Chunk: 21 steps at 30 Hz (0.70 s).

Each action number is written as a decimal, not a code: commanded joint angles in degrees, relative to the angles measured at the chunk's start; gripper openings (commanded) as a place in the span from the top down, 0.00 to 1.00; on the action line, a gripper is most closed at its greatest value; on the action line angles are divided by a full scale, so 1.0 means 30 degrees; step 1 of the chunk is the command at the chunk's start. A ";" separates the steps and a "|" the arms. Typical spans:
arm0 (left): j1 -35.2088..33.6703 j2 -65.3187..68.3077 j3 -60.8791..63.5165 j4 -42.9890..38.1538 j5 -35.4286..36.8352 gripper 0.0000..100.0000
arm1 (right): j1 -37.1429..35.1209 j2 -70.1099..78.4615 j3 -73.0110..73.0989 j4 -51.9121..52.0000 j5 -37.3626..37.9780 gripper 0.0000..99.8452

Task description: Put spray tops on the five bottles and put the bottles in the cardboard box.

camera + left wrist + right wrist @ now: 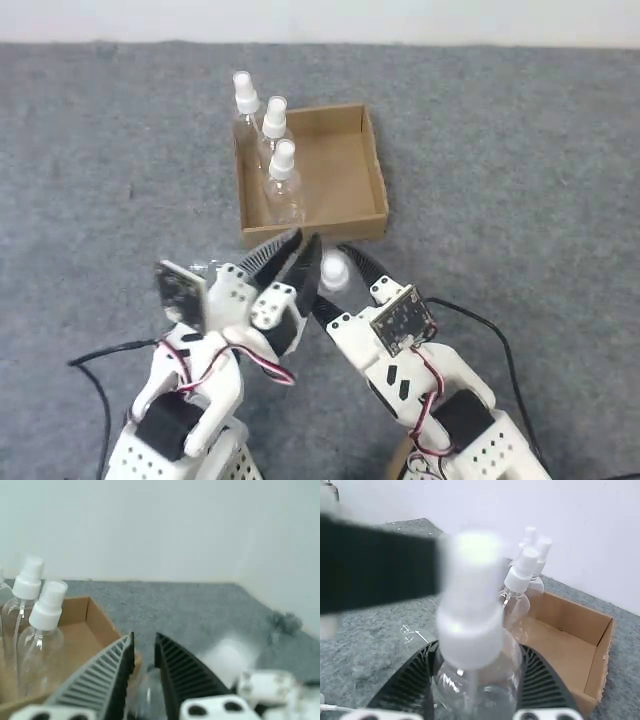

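The right gripper is clamped on a clear bottle, held upright with its spray top on, at lower centre of the high view. The cardboard box lies directly up-frame, its near wall just beyond the bottle. So the move in is likely short and forward, over that wall, with the long axis kept vertical. Three capped bottles crowd the box's left side. The left gripper, just left of the top, has its jaws slightly parted and appears to grip nothing

Brown box, clear bottles, white tops, grey carpet.
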 commanded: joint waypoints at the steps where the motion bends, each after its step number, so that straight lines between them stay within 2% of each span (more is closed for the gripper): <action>1: 0.0762 -0.0322 -0.0659 0.1026 -0.1084 0.97 | 0.0190 -0.0337 0.0234 -0.0454 -0.0147 0.95; 6: 0.0674 -0.0322 -0.0777 0.0996 -0.1114 0.97 | 0.0337 -0.0337 0.0264 -0.0396 -0.0147 0.95; 13: 0.0586 -0.0352 -0.1099 0.0996 -0.0967 0.97 | 0.1773 -0.0337 0.0264 -0.0396 -0.0264 0.95; 21: -0.3868 -0.0352 -0.2359 0.0117 -0.0967 0.97 | 0.1832 -0.0337 0.0264 -0.0396 -0.0264 0.95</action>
